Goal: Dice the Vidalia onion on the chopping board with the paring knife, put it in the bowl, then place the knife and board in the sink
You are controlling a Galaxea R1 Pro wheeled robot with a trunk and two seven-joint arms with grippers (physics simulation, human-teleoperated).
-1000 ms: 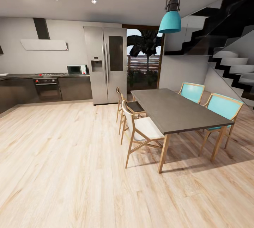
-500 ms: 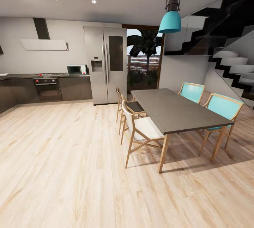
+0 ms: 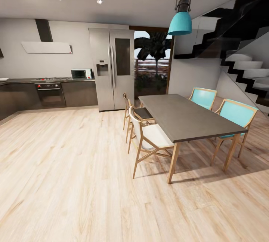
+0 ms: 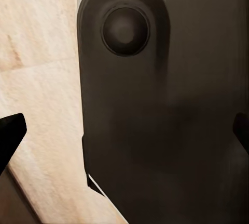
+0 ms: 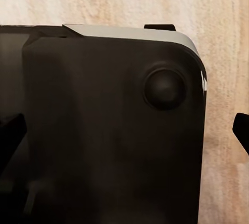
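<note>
Both grippers (image 4: 124, 130) (image 5: 124, 130) spread wide; bare floor (image 3: 74, 182) between countertop (image 3: 22, 80) and dining table (image 3: 186, 116)

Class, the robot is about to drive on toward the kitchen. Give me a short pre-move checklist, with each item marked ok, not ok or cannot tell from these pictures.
1. Wooden floor toward the kitchen free of obstacles: ok.
2. Dining table and chairs stand off to the right of that path: ok.
3. Countertop in sight along the far wall, by the oven: ok.
4. Sink, onion, board, knife and bowl located: cannot tell.
5. Left tool open and empty: ok.
6. Right tool open and empty: ok.
</note>
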